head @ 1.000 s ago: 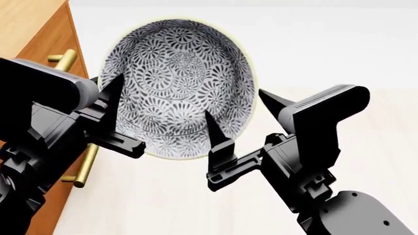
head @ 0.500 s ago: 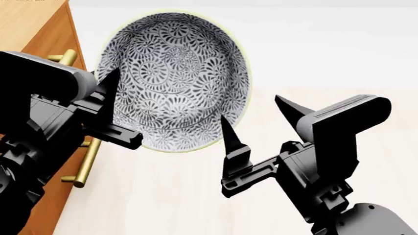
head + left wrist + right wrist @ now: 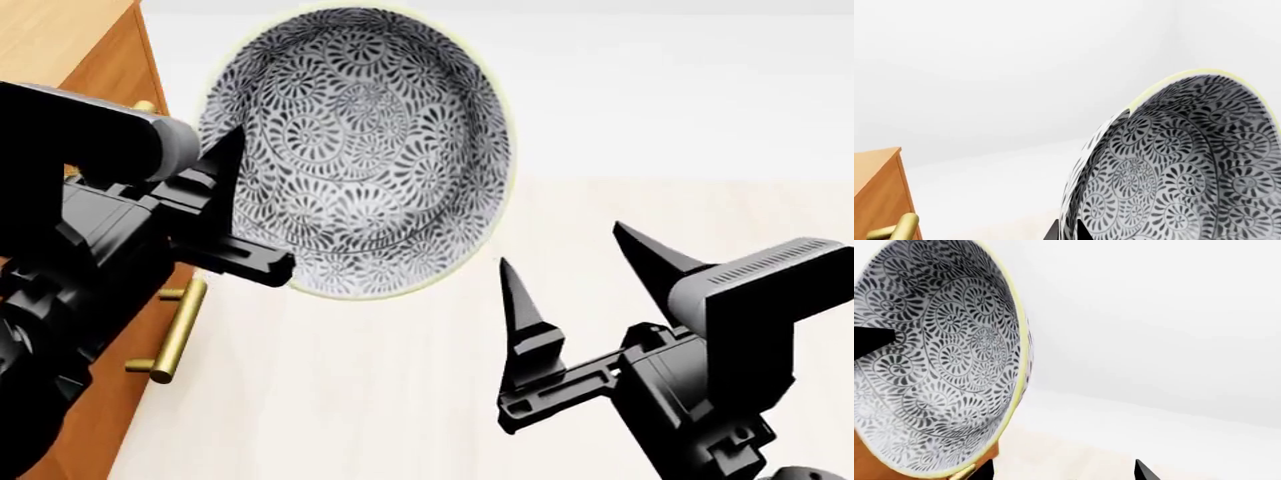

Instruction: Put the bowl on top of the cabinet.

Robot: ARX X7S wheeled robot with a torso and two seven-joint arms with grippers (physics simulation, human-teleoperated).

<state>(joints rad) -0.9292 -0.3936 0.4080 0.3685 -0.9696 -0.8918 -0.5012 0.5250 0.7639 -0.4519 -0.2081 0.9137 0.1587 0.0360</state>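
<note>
The bowl, white with a dense grey-black floral pattern, hangs tipped on its side in the air, its inside turned to the head camera. My left gripper is shut on the bowl's left rim, one finger inside and one behind the wall. The left wrist view shows the bowl with the rim pinched in my left gripper. My right gripper stands open lower right of the bowl, apart from it. It holds nothing in the right wrist view, beside the bowl. The orange-brown cabinet stands at the left.
A brass bar handle sticks out of the cabinet's front below my left gripper. The cabinet's lighter wood top lies at the upper left corner. Pale floor and white wall fill the right side.
My right gripper has drawn down and to the right, away from the bowl's lower rim. The bowl, held by my left gripper, has risen slightly.
</note>
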